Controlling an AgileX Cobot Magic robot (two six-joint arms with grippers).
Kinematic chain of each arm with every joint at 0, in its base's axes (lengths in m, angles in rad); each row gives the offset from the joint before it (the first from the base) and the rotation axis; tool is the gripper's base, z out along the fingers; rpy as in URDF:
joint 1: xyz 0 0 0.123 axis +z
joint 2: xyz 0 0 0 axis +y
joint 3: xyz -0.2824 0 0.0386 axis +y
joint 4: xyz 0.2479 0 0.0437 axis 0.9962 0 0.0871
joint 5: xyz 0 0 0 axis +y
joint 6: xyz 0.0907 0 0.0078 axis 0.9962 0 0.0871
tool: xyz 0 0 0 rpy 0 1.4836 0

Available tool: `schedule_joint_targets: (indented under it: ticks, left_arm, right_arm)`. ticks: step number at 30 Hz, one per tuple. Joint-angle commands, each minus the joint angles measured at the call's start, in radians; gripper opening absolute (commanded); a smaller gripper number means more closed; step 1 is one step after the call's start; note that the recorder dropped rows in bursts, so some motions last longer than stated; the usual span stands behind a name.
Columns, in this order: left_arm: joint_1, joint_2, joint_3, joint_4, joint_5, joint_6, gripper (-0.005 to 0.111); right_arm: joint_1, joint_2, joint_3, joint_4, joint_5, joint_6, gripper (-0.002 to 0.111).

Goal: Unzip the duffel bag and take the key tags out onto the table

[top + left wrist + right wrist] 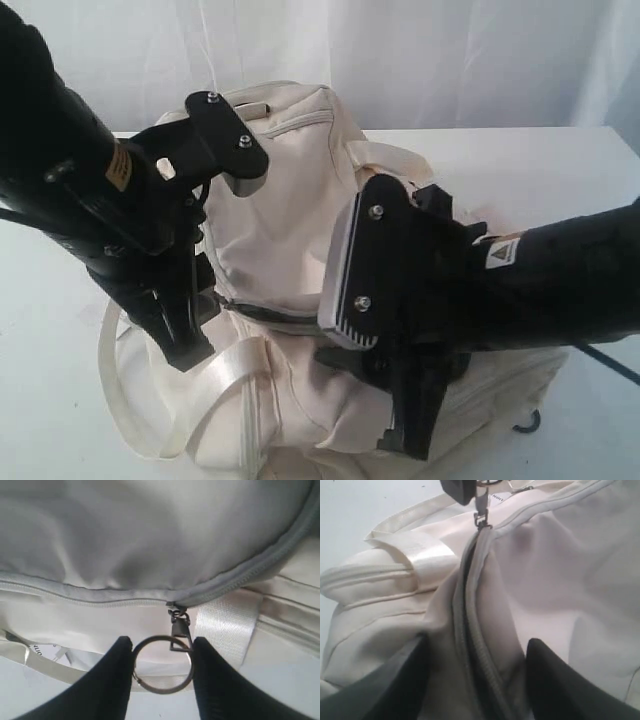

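The duffel bag [280,230] lay slumped across the white tabletop [540,170], cream cloth all over the middle of the scene, and both arms were down on it. Left side first: the left claw [162,645] was right at the zipper's end, and there it was, the metal ring [161,691] caught between its two black fingers [115,680], one pad against each side of the loop. The ring hung from the small dark zipper pull [180,627], and that pull sat at the slider on the grey zipper [235,577], just beside a shiny satin strap [225,625]. A white printed label [45,652] peeked out below the seam, off to one side of the claw.

Over to the right: the right claw [477,642] was set further along the same zipper, its fingers [385,680] standing wide apart, one each side of the raised zipper ridge, with a hump of bag cloth between them. Squeezing that cloth or only straddling it? I couldn't tell. A dark line ran along the zipper between the two claws; parted teeth or plain shadow, the wrist view didn't settle it. In the exterior view the left arm came in from the left and the right arm from the right.
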Motion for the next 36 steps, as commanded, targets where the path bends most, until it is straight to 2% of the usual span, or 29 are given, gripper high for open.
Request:
schedule_joint_targets:
  ticks: [1, 7, 11, 13, 17, 20, 28, 36]
  left_arm:
    - [0.002, -0.012, 0.009, -0.012, 0.011, 0.0, 0.0]
    - [0.002, -0.012, 0.009, -0.007, 0.02, 0.0, 0.0]
    - [0.002, -0.006, 0.011, 0.034, 0.02, 0.0, 0.0]
    - [0.002, -0.006, 0.034, 0.062, -0.003, -0.008, 0.0]
    - [0.002, -0.006, 0.074, 0.152, -0.043, -0.063, 0.0]
    - [0.002, -0.006, 0.074, 0.194, -0.043, -0.098, 0.0]
    - [0.002, -0.025, 0.074, 0.238, 0.009, -0.114, 0.0]
    - [0.002, -0.032, 0.074, 0.302, 0.027, -0.148, 0.0]
  right_arm:
    - [0.015, 0.045, -0.003, 0.003, 0.002, -0.012, 0.041]
    - [0.015, 0.05, -0.003, 0.003, 0.084, -0.001, -0.001]
    - [0.015, 0.05, -0.003, -0.029, 0.178, 0.078, 0.0]
    - [0.015, 0.05, -0.003, -0.11, 0.258, 0.143, 0.0]
    - [0.015, 0.05, -0.003, -0.332, 0.396, 0.396, 0.0]
    - [0.015, 0.05, -0.003, -0.409, 0.464, 0.482, 0.0]
    - [0.015, 0.05, -0.003, -0.437, 0.487, 0.519, 0.0]
    - [0.015, 0.048, -0.003, -0.594, 0.545, 0.701, 0.0]
